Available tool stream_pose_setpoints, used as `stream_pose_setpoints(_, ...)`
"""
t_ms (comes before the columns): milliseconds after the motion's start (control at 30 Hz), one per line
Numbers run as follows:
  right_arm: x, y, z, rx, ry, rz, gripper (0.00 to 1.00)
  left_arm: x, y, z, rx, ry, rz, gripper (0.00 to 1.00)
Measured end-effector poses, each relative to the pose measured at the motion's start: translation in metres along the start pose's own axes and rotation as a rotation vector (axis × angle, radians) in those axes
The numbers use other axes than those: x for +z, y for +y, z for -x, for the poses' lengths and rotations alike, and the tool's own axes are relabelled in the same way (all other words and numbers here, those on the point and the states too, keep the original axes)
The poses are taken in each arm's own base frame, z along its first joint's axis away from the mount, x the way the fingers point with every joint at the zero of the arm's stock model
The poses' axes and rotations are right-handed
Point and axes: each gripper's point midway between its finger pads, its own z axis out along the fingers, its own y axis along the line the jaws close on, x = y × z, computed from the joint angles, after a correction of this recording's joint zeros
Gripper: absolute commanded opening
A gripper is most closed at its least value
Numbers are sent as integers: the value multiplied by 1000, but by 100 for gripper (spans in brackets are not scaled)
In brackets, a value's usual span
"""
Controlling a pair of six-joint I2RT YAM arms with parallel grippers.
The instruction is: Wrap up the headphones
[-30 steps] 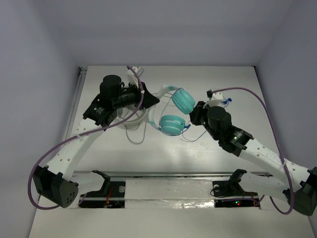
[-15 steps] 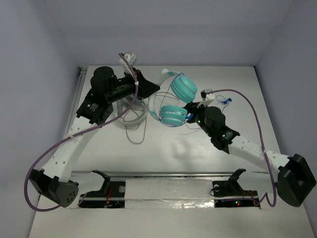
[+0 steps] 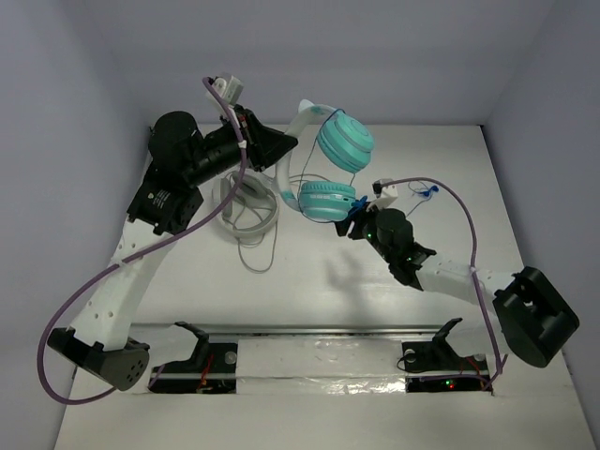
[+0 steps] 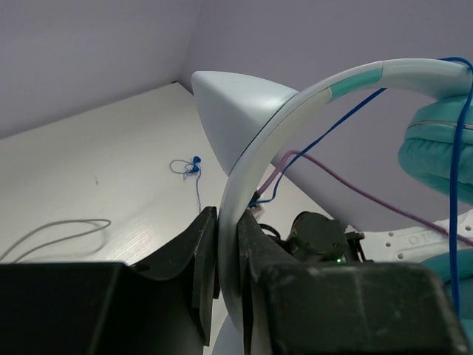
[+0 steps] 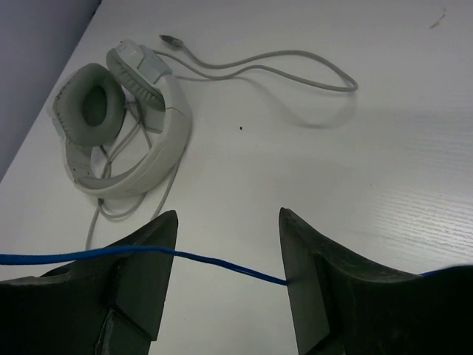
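White worktop (image 3: 309, 291), pale lilac walls on three sides. Toward the far left of it, a grey-white headset (image 3: 248, 202) lying flat, padded cups facing up, with a thin grey cable (image 5: 281, 66) looping away across the surface beyond it.

Just right of that headset and raised above the surface: the headphones (image 3: 345, 142). Gripped by the left hand (image 3: 279, 150), fingers closed tight on the white headband (image 4: 251, 155), which passes edge-on between them in the left wrist view. Arch of the band rising away from the headset, upper teal ear cup at the far end, lower ear cup (image 3: 326, 200) hanging nearer, close to the headset's right side.

Further right of the headset, just past the lower cup: the right hand (image 3: 356, 217), fingers spread wide, holding nothing. Blue cord (image 5: 207, 259) strung straight across the gap between those fingers, not pinched. Contact with the pads: cannot tell.

Loose end of the blue cord resting on the worktop well right of the headset, curled in a small knot-like loop (image 3: 427, 192).
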Motion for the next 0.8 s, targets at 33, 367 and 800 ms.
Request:
stream_pose_setpoints(33,2,0,-1,1,-3,1,62,-1,-2,3,2,-7,-1,0)
stream_pose_setpoints(367,12,-16,-6,16,-2,-12,58,-11,-21,41,30,-80,-4,0)
stream_pose_setpoints(800,3,-18,-35,84,80,22,23,1,-15,64,20,-120,39,0)
